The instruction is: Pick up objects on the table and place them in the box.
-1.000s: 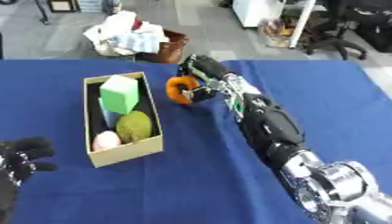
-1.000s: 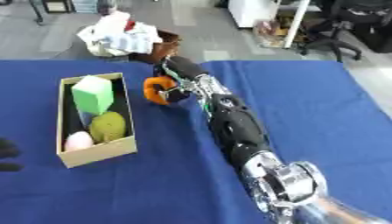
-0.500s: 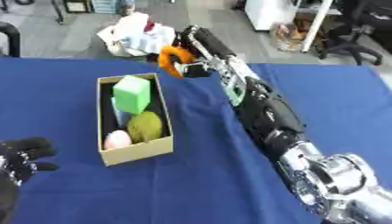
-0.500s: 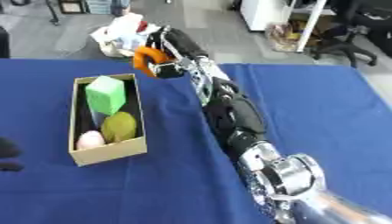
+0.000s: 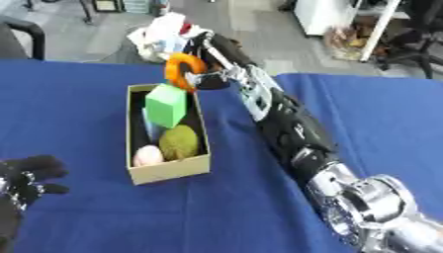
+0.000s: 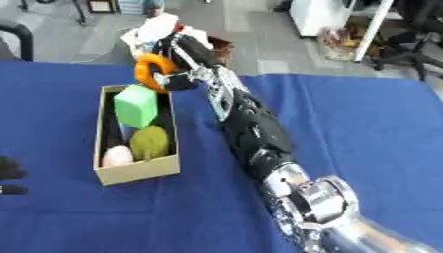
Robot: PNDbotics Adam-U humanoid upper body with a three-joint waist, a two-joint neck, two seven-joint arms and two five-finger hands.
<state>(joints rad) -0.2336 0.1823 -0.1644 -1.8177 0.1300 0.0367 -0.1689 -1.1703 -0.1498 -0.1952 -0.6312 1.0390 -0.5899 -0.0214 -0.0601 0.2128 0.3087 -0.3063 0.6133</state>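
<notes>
An orange ring (image 5: 183, 71) hangs above the far end of the cardboard box (image 5: 173, 171), with my right hand (image 5: 210, 64) shut on it. The long right arm stretches from the lower right up to there. Inside the box lie a green cube (image 5: 166, 105), an olive-green fuzzy ball (image 5: 179, 141) and a pale pink egg shape (image 5: 148, 156). My left hand (image 5: 24, 184) hovers at the lower left corner over the blue cloth, fingers relaxed and holding nothing.
The table is covered with a blue cloth (image 5: 86, 108). Beyond its far edge stands a basket with white and coloured items (image 5: 160, 35). Office chairs and shelving stand further back on the grey floor.
My right hand has carried the orange ring leftwards from beside the box to above its far end. The whole picture has shifted, so the head has moved. The left hand stays put.
</notes>
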